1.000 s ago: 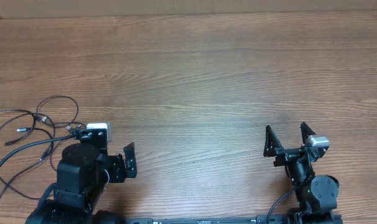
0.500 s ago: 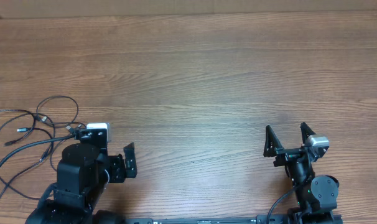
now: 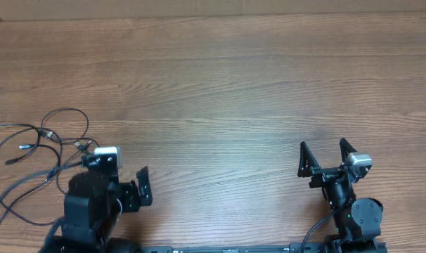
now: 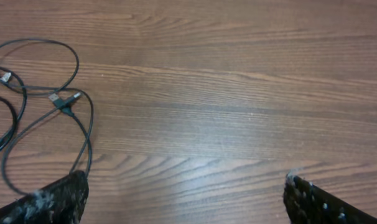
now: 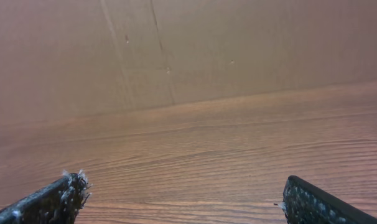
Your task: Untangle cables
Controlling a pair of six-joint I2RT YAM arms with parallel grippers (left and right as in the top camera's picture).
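1. The cables (image 3: 47, 133) lie loosely tangled at the left edge of the wooden table (image 3: 220, 84), untouched.
2. The left gripper (image 3: 119, 176) sits just right of them, fingers spread and empty.
3. The right gripper (image 3: 323, 151) is well apart at near right, also spread and empty.
4. This looks like the approach. The next move likely calls for reaching left to pinch one cord near a plug.
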